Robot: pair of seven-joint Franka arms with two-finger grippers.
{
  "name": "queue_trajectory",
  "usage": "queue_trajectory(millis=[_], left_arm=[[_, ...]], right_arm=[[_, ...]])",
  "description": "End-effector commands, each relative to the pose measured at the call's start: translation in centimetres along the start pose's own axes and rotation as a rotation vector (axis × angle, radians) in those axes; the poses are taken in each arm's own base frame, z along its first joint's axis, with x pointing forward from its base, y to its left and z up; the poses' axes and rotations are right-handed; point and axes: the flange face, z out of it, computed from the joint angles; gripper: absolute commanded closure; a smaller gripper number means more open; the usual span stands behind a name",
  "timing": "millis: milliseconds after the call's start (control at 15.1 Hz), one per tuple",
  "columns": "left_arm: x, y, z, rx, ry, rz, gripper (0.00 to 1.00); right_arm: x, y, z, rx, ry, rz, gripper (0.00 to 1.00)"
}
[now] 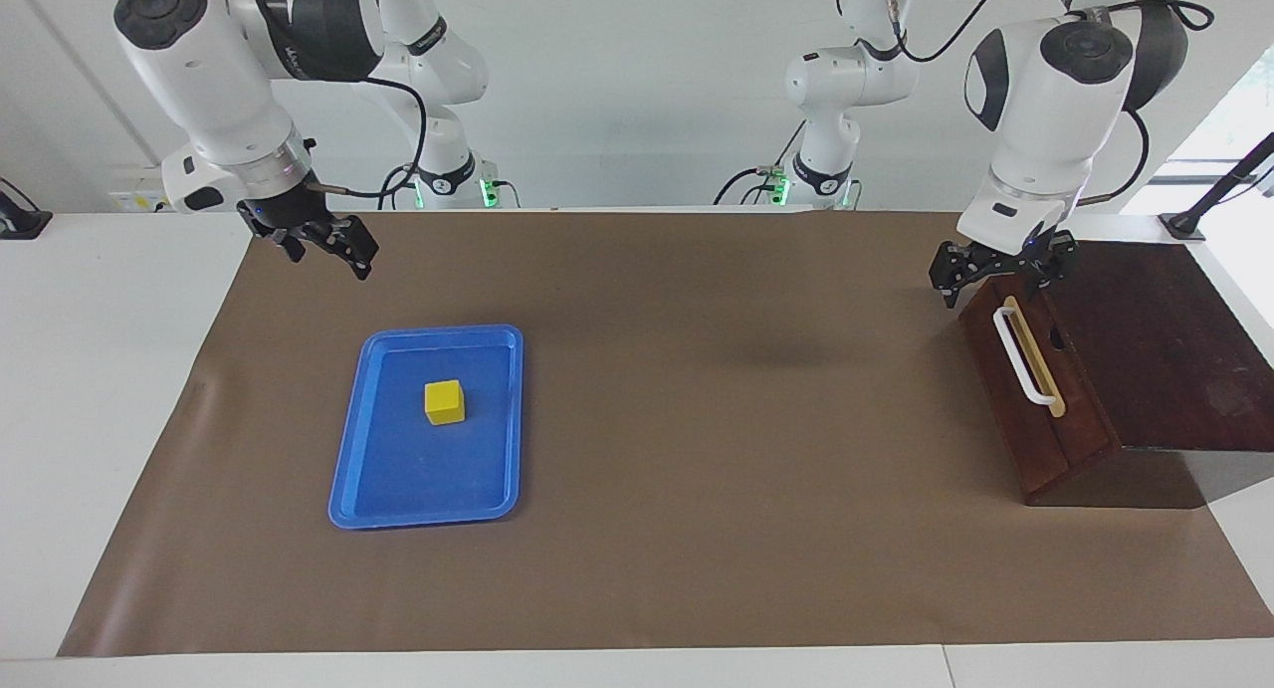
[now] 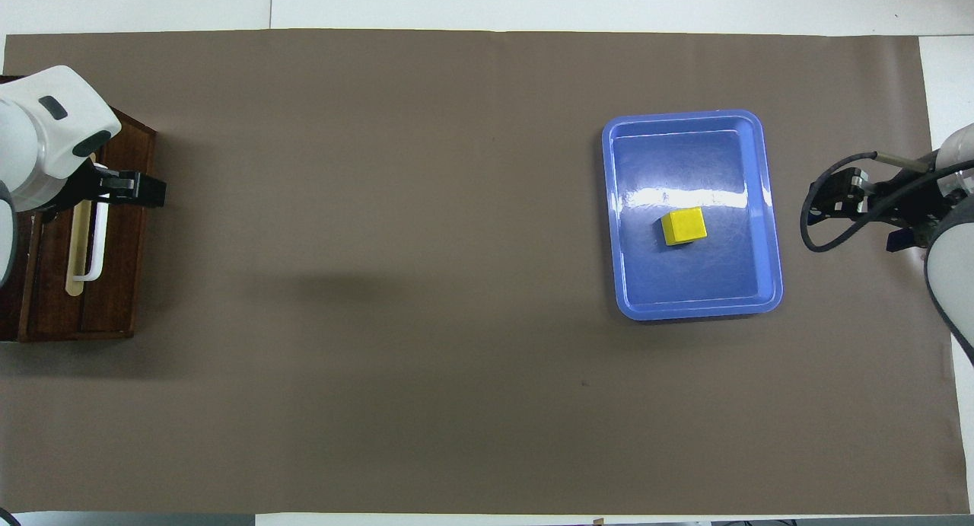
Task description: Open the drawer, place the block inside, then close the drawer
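Observation:
The drawer (image 1: 1030,409) (image 2: 118,282) is shut, its dark front flush in the wooden box at the left arm's end of the table. Its white bar handle (image 1: 1023,357) (image 2: 93,252) runs along a tan strip. My left gripper (image 1: 997,278) (image 2: 116,193) hangs open just above the end of the handle farther from the robots, not gripping it. The yellow block (image 1: 444,401) (image 2: 683,226) sits in a blue tray (image 1: 345,469) (image 2: 770,206) toward the right arm's end. My right gripper (image 1: 328,253) (image 2: 828,202) is open and empty in the air beside the tray.
A brown mat (image 1: 697,419) covers the table between the tray and the box. The box's flat top (image 1: 1155,340) rises beside the left gripper. White table (image 1: 90,369) borders the mat.

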Motion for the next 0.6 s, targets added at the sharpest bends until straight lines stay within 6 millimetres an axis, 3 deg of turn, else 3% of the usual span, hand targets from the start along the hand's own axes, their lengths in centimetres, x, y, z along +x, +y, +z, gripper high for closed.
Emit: queue_trajectory(millis=[0,199,332,531], left_arm=[[0.0,0.8,4.4,0.066,0.017,0.068,0.00],[0.3,1.0,7.7,0.119,-0.007,0.120,0.00],[-0.1,1.0,8.5,0.143,-0.024,0.141,0.00],[-0.5,0.9,9.6,0.151,-0.039,0.172,0.00]], right_arm=[[2.3,0.5,2.5,0.055,-0.055,0.311,0.01],[3.6,-0.2,4.3,0.120,-0.130,0.637,0.02],[5.8,1.3,6.0,0.180,-0.180,0.785,0.03],[7.1,1.8,8.0,0.231,-0.277,0.946,0.04]])
